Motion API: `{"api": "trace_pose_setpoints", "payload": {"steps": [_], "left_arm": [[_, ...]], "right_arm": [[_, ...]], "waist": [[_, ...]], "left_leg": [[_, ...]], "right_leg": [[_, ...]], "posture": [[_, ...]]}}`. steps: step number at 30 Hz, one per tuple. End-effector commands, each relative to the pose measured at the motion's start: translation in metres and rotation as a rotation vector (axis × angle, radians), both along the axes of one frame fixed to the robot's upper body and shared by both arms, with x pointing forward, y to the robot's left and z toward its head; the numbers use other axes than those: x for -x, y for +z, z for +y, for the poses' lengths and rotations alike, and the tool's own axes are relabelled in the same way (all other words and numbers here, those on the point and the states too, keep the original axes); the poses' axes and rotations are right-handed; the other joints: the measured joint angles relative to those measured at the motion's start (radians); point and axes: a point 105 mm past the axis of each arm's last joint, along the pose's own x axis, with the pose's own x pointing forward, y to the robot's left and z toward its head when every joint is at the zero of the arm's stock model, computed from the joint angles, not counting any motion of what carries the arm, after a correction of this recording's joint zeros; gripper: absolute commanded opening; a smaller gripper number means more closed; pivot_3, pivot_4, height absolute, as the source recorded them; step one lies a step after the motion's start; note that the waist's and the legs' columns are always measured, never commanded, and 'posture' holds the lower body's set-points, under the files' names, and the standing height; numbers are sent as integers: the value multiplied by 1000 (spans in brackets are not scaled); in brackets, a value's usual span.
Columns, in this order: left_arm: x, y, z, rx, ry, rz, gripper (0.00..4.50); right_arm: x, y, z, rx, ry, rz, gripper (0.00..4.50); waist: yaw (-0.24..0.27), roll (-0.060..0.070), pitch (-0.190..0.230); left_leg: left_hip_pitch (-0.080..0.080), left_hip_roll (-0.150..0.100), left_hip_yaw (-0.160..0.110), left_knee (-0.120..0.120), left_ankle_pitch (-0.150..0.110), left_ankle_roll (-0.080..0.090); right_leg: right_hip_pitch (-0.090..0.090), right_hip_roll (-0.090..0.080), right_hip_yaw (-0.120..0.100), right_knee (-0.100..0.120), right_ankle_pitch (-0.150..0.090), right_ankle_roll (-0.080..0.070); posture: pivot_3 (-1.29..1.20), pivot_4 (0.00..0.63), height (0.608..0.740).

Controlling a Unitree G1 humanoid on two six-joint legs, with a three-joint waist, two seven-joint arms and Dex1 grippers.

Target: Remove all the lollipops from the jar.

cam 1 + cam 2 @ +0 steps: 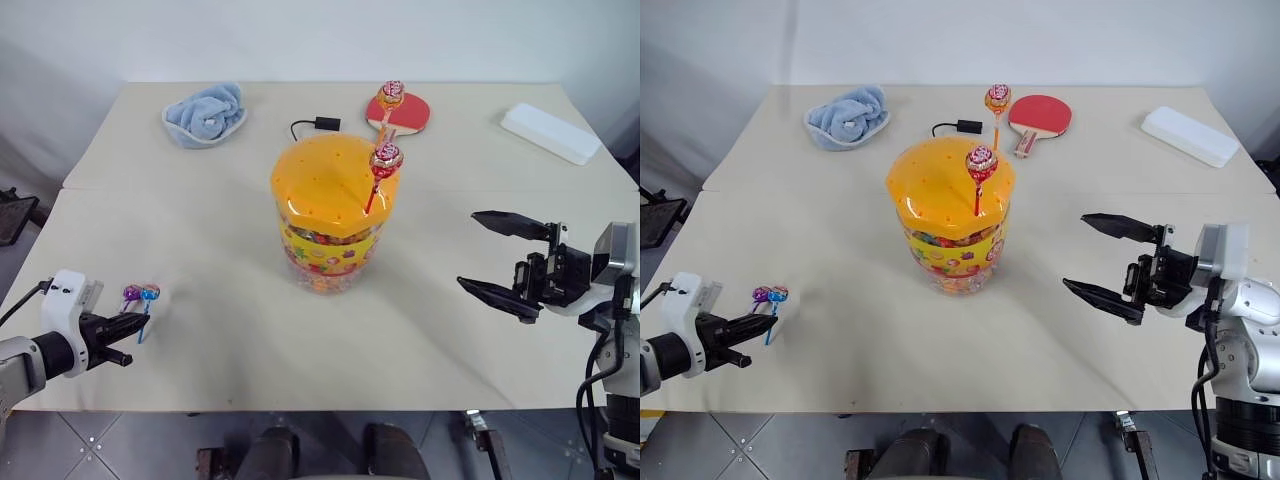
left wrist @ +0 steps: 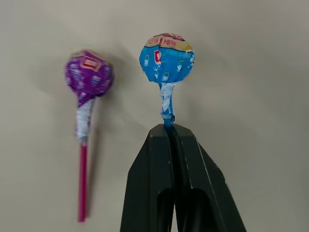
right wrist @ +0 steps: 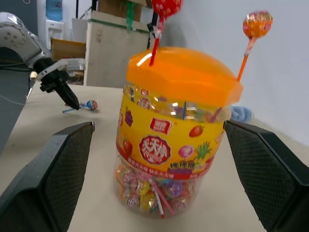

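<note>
The jar (image 1: 332, 215), a clear tub with a candy-print band and a domed orange lid, stands mid-table. A red lollipop (image 1: 385, 160) and an orange lollipop (image 1: 390, 96) stick up from the lid's right side. A purple lollipop (image 2: 89, 76) lies on the table at the near left, with a blue lollipop (image 2: 166, 57) beside it. My left gripper (image 2: 168, 128) is shut on the blue one's stick just below the head. My right gripper (image 1: 468, 250) hovers open to the right of the jar, pointing at it and well apart from it.
At the back of the table lie a blue cloth (image 1: 205, 115), a black cable with a small adapter (image 1: 325, 124), a red table-tennis paddle (image 1: 405, 112) and a white box (image 1: 550, 132). The near table edge runs just below the left gripper.
</note>
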Motion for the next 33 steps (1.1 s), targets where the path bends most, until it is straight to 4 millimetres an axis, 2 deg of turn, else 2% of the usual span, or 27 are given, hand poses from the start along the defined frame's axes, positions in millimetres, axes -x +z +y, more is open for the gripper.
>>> {"api": "trace_pose_setpoints", "payload": {"steps": [1, 5, 7, 10, 12, 13, 15, 17, 20, 22, 26, 32, 33], "left_arm": [[-1, -1, 11, -46, 40, -8, 978], [-2, 5, -1, 2, -63, -40, 2163], [-6, 15, 1, 24, -86, -111, 2791], [0, 43, -5, 105, -236, -254, 3689], [13, 65, -9, 119, -387, -350, 4311], [18, 73, -8, 114, -438, -382, 4485], [24, 103, -11, 148, -574, -498, 4485], [17, 131, -23, 125, -678, -602, 4485], [7, 153, -42, 70, -780, -714, 4485], [3, 165, -57, 52, -843, -786, 4485], [0, 170, -77, 71, -916, -864, 4485], [1, 166, -79, 174, -879, -896, 4485], [3, 163, -78, 203, -875, -891, 4498]], "right_arm": [[2, 6, -3, 30, -23, -37, 4500], [1, 6, -5, 48, -40, -6, 4500], [-2, 8, -8, 49, -83, 1, 4500], [-6, 18, -7, 48, -126, 27, 4500], [0, 32, -1, 22, -82, 37, 4500], [3, 37, 3, 10, -59, 40, 4500], [11, 46, 19, 12, 30, 58, 4500], [8, 51, 38, 34, 68, 74, 4500], [1, 56, 58, 58, 87, 83, 4500], [-5, 65, 76, 10, 116, 70, 4500], [-11, 69, 103, -13, 160, 63, 4500], [-14, 64, 118, -17, 191, 73, 4500], [-16, 63, 121, -13, 190, 72, 4310]], "waist": [[0, 0, 0], [0, 0, 0], [0, 0, 0], [-1, 0, 0], [-4, 0, 0], [-6, 0, 0], [-8, 1, 1], [-7, 1, 1], [-5, 1, 1], [-9, 1, 1], [-26, 1, 1], [-49, 1, 1], [-51, 1, 1]], "left_leg": [[0, 0, 0, 0, 0, 0], [0, 0, 0, 0, 0, 0], [0, 0, 0, 0, 0, 0], [0, 0, 1, 0, 0, 0], [0, 1, 1, 0, 0, 0], [-1, 1, 1, 0, 0, -1], [-1, 2, 1, -1, 0, -1], [-1, 2, 1, -1, 0, -1], [-1, 2, 0, 1, 0, -1], [0, 0, 1, 0, -1, -1], [0, 0, 0, -2, -1, -1], [0, -3, -1, -3, -1, 0], [0, -2, -1, -3, -1, 0]], "right_leg": [[0, 0, 0, 0, 0, 0], [0, 0, 0, 0, 0, 0], [0, 0, 0, 0, 0, 0], [0, 0, 0, 0, 0, 0], [0, 0, -1, -1, 0, -1], [-1, 0, -1, -1, 0, -1], [0, 0, -2, -3, -1, -1], [0, 1, -3, -3, -1, -1], [1, 0, -3, -2, -1, -1], [0, -1, -2, -1, 0, -1], [-2, 0, -4, 1, 0, -1], [-3, 0, -6, 3, 0, -1], [-3, 1, -7, 3, 0, -1]], "posture": [[0, 150, 740], [0, 150, 740], [0, 150, 740], [0, 150, 740], [0, 150, 740], [0, 150, 740], [0, 150, 740], [0, 150, 740], [0, 150, 740], [0, 150, 740], [0, 150, 740], [0, 150, 740], [0, 150, 740]]}}
